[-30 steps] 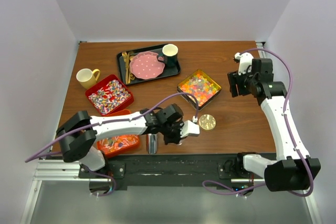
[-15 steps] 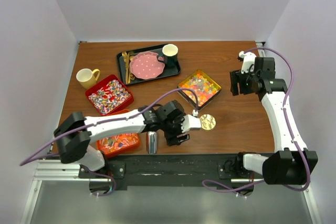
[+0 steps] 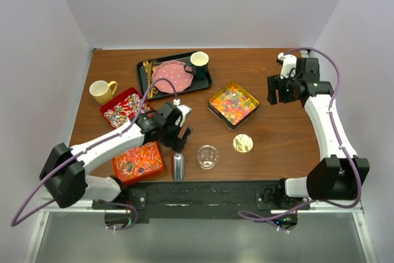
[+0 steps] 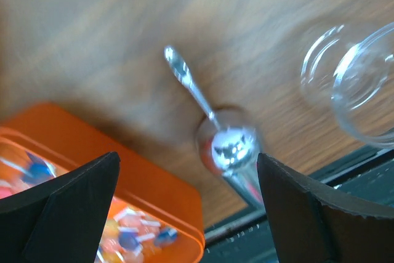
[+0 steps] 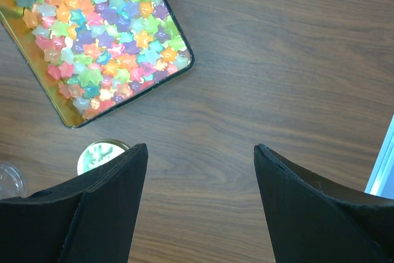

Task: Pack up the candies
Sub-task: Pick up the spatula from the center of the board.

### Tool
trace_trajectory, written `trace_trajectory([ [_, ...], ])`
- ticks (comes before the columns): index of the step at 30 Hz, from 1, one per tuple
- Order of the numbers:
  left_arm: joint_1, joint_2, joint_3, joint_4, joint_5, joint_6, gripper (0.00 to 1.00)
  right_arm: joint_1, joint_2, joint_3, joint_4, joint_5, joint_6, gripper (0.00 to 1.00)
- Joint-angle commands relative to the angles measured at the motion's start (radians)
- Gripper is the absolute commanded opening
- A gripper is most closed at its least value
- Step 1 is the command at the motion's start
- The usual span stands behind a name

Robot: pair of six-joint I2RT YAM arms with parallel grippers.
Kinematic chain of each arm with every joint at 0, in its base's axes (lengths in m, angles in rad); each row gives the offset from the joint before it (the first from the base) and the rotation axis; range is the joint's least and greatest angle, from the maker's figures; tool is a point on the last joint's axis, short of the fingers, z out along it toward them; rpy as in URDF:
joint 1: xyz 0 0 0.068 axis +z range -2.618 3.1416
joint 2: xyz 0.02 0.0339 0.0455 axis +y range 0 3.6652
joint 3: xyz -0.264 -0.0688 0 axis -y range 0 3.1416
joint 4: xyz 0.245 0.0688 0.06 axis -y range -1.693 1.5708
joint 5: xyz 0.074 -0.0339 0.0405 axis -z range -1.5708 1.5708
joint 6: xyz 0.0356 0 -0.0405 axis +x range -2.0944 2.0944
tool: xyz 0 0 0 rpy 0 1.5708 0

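Note:
The candies lie in three containers: star-shaped pieces in a gold tin point(image 3: 233, 103) point(image 5: 98, 35), wrapped pieces in a red tray point(image 3: 126, 113), and orange-red pieces in an orange tray point(image 3: 139, 161) point(image 4: 92, 177). A clear glass jar point(image 3: 207, 157) point(image 4: 360, 84) stands alone near the front edge, its gold lid point(image 3: 242, 143) point(image 5: 98, 154) beside it. My left gripper point(image 3: 180, 135) point(image 4: 186, 158) hangs open above a silver scoop point(image 3: 178, 167) point(image 4: 229, 146), between the orange tray and the jar, holding nothing. My right gripper point(image 3: 275, 95) point(image 5: 200, 147) is open and empty over bare wood right of the tin.
A black tray point(image 3: 205, 82) at the back holds a pink dotted plate point(image 3: 170, 77), a dark cup point(image 3: 199, 61) and gold cutlery point(image 3: 148, 78). A yellow mug point(image 3: 101, 91) stands at the left. The table's front rail point(image 4: 345, 170) runs just in front of the scoop.
My left gripper opened, left the glass jar standing by the lid, and drew back to the left over the scoop. The right arm shifted slightly toward the back.

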Motion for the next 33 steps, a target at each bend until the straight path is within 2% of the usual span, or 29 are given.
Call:
trace_trajectory([
  [1, 0.010, -0.001, -0.026, -0.061, 0.020, -0.158, 0.98, -0.005, 0.018, 0.063, 0.014, -0.025, 0.002, 0.74],
  [7, 0.000, 0.016, -0.147, 0.011, 0.188, -0.243, 1.00, -0.003, 0.079, 0.115, 0.020, 0.015, -0.036, 0.75],
  [12, -0.031, 0.033, -0.162, 0.048, 0.228, -0.240, 0.99, -0.005, 0.118, 0.137, 0.035, 0.010, -0.038, 0.75],
  [14, -0.040, 0.047, -0.171, 0.072, 0.250, -0.240, 0.95, -0.003, 0.127, 0.135, 0.041, 0.013, -0.040, 0.75],
  [16, -0.046, 0.062, -0.178, 0.098, 0.247, -0.237, 0.90, -0.003, 0.129, 0.130, 0.041, 0.015, -0.043, 0.75],
  [24, -0.111, 0.122, -0.128, 0.149, 0.164, -0.235, 0.85, -0.003, 0.130, 0.092, 0.052, 0.007, -0.041, 0.75],
  [28, -0.109, 0.126, -0.145, 0.177, 0.110, -0.260, 0.77, -0.003, 0.127, 0.098, 0.048, -0.002, -0.038, 0.75],
  [33, -0.109, 0.160, -0.148, 0.191, 0.060, -0.295, 0.76, -0.001, 0.118, 0.094, 0.040, -0.014, -0.032, 0.75],
])
